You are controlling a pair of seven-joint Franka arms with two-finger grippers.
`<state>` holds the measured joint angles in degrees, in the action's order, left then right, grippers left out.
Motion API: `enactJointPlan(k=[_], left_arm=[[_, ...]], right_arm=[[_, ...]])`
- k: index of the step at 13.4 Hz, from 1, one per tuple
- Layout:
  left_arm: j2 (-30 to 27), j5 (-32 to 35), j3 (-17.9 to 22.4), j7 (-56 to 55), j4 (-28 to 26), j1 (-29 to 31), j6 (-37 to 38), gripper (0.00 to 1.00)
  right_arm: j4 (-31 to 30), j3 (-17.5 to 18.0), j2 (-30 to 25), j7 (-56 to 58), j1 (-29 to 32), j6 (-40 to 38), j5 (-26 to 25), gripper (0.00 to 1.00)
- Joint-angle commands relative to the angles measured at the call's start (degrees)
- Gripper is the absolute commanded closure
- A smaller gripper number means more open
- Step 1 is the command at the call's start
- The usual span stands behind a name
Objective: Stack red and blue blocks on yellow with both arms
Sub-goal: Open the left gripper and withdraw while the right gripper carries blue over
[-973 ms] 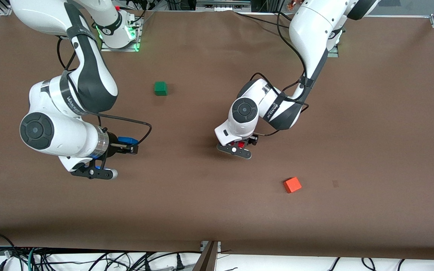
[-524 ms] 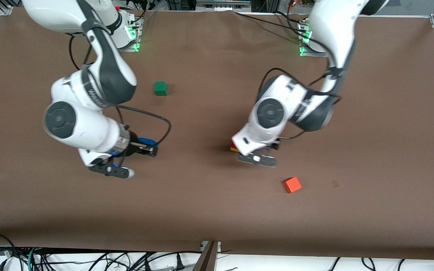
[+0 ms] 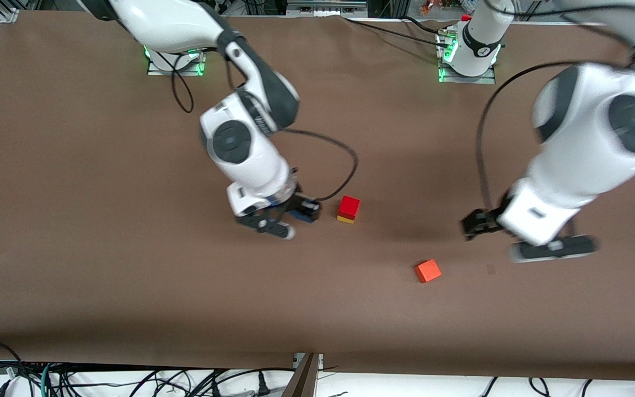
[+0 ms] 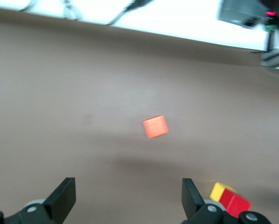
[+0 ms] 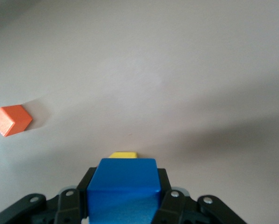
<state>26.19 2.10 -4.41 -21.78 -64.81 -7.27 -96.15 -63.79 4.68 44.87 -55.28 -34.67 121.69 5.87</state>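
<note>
Front view: since half a second before, the left gripper (image 3: 521, 234) had been drawn away from the stack toward the left arm's end of the table, and the red block (image 3: 349, 207) had been left uncovered on top of the yellow block (image 3: 345, 219). The right gripper (image 3: 295, 215) had been carried from the right arm's end to just beside that stack. The green cube seen earlier was now hidden by the right arm.

Nearest the front camera, the orange-red cube (image 3: 428, 271) was seen lying apart, turned askew on the brown table (image 3: 75, 275). Farther back, the red-on-yellow stack stood upright with its edges roughly aligned; as cubes, no long axis was shown.

The blue block (image 5: 123, 186) was held clamped between the right gripper's fingers. The left gripper's fingers (image 4: 64, 196) were spread wide, with nothing between them.
</note>
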Motion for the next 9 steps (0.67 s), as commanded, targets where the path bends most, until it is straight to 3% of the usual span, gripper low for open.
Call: enactJointPlan(k=[1,3,6,9], left_arm=[[-2.28,0.1,-0.95,0.25,-1.37,5.41,3.86,0.0],[-2.63,0.97,-0.69,0.42,-1.55,7.26,6.58,0.0],[-2.72,0.02,-1.22,9.78,-1.99,13.14,7.47,0.0],[-2.81,0.01,-1.22,12.99,-1.99,14.65,11.07,0.0]], right_arm=[[0.6,-0.73,2.4,-4.03,-3.98,4.24,-4.01,0.56],[0.6,-0.73,4.78,-7.1,-6.19,7.06,-8.67,0.56],[0.6,-0.73,6.72,-7.82,-7.6,10.05,-9.39,0.56],[0.69,-0.73,7.16,-8.97,-8.4,11.2,-9.48,0.54]])
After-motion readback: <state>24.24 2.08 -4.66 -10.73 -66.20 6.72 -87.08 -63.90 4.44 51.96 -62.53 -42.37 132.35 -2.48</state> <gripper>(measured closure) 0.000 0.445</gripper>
